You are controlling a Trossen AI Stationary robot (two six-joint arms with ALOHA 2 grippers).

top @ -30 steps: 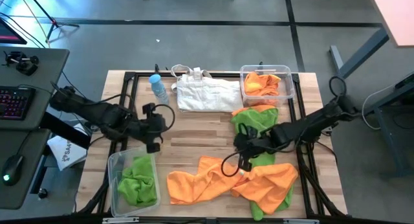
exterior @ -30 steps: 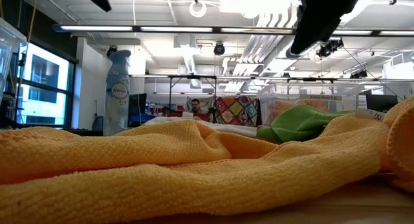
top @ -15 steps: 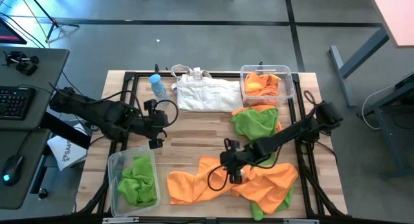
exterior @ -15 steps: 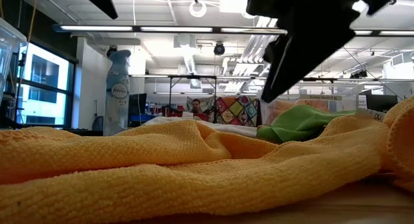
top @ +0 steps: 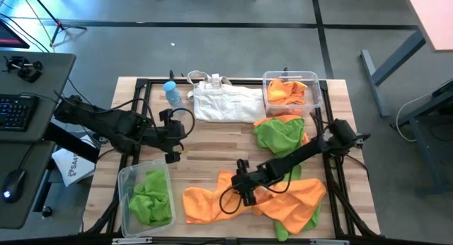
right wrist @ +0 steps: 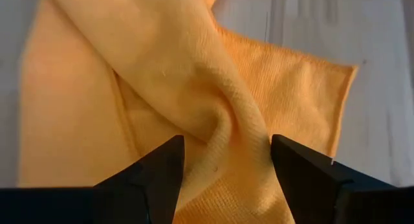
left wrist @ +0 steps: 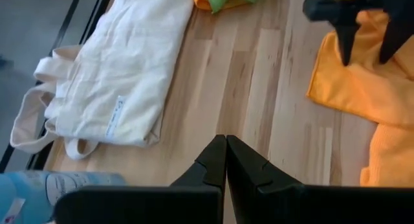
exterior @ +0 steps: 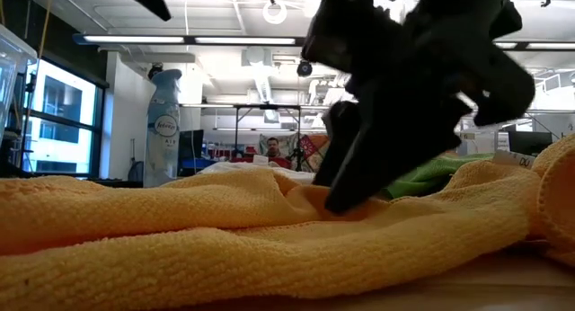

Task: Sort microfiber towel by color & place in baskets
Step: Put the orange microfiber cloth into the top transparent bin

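Orange microfiber towels lie rumpled on the near middle of the table, and a green one lies farther back. My right gripper is open and low over the orange heap, its fingers on either side of a raised fold. One clear basket at the near left holds green towels; the other at the far right holds orange ones. My left gripper is shut above bare wood, beyond the near-left basket. My right gripper comes down on the orange towel from above, slanting, one finger on each side of the fold. In the low view a fingertip reaches the cloth's surface, but I cannot tell whether it touches. The towel lies slack on the table.
A white fabric bag with handles lies at the far middle, a clear bottle with a blue cap to its left. A green towel edge pokes out under the orange heap at the near right. Bare wood shows mid-table.
My right gripper has gone toward the table's left and near edges and down, from above the green towel to the orange heap, and has opened. The towels lie as before.
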